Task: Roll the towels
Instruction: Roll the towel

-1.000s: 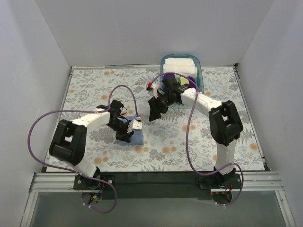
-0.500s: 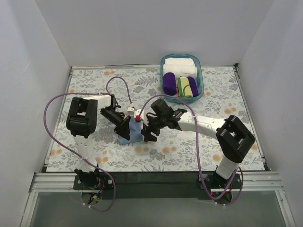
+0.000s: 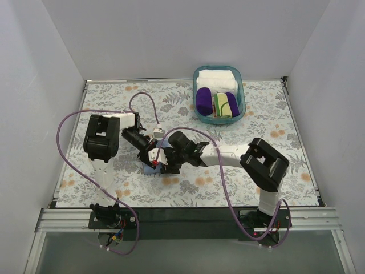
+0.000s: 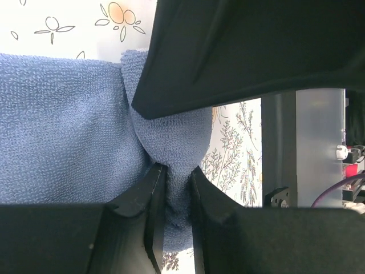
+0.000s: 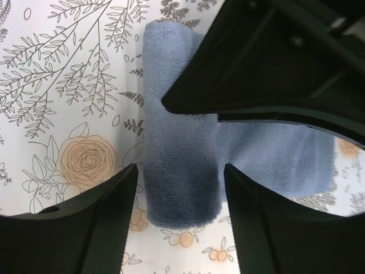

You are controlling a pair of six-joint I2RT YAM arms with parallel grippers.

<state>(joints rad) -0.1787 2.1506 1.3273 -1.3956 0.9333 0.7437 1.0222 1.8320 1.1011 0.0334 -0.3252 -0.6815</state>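
Blue towel (image 4: 68, 125) in L claw (image 4: 177, 171)

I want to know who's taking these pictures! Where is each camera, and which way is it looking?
Top camera: high behind the arms, looking down at the table; the left arm, right arm, basket and blue towel show.
Left wrist camera: on the left arm, looking along the left gripper, pinched shut on the towel.
Right wrist camera: on the right arm, looking down past the right gripper, open around the towel's rolled part.
All three share the blue towel.
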